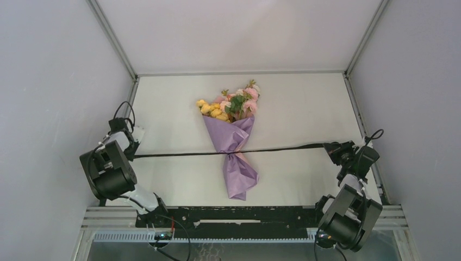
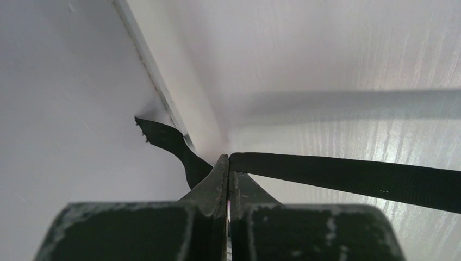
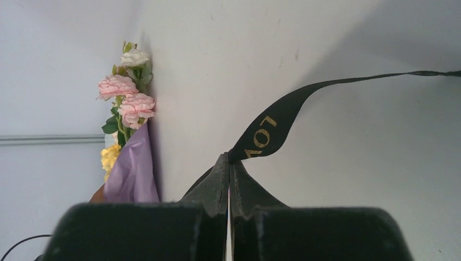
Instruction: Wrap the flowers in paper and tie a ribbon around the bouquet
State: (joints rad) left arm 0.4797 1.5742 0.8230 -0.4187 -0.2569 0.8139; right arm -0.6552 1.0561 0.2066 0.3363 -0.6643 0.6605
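On the table point(image 1: 304, 109), the ribbon point(image 1: 288, 147) crosses the bouquet's point(image 1: 235, 135) middle.

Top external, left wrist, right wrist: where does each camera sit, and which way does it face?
Top external: above and behind the robot, looking down on the white table; left arm and right arm show.
Left wrist: on the left arm, looking along the shut left gripper at the table's edge.
Right wrist: on the right arm, looking along the shut right gripper across the table.
Shared: all show the narrow black ribbon; top external and right wrist also show the purple-paper-wrapped flower bouquet.
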